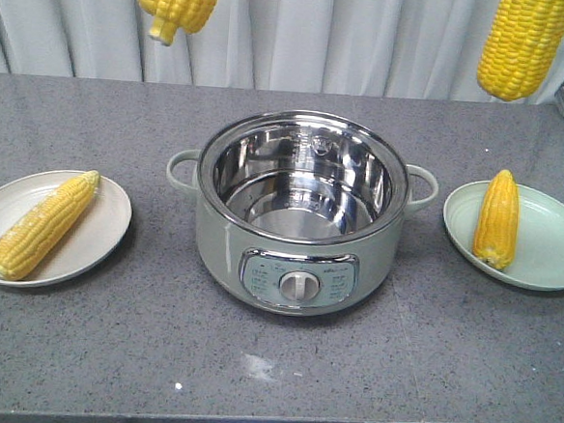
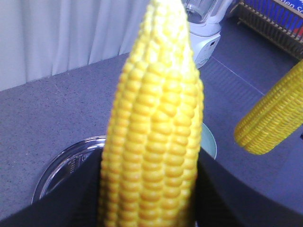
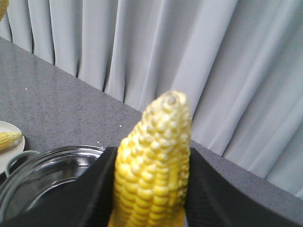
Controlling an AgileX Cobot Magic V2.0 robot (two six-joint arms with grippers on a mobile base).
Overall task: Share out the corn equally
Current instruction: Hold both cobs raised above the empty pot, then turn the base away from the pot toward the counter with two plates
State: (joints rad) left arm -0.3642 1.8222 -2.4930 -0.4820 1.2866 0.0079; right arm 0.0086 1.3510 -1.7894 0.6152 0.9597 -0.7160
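Two corn cobs hang above the table's back edge, one upper left (image 1: 180,1) and one upper right (image 1: 521,44); the grippers holding them are out of the front view. In the left wrist view my left gripper (image 2: 149,189) is shut on a cob (image 2: 156,118), black fingers (image 2: 71,203) on both sides. My right gripper (image 3: 151,189) is likewise shut on a cob (image 3: 156,156), tip pointing away. A third cob (image 1: 41,224) lies on the beige plate (image 1: 107,221) at left. Another cob (image 1: 498,219) lies on the green plate (image 1: 560,246) at right.
An empty steel-lined electric pot (image 1: 301,213) with side handles stands mid-table between the plates. A white blender (image 2: 203,28) and a dish rack (image 2: 274,23) sit beyond the table's right end. Grey curtains hang behind.
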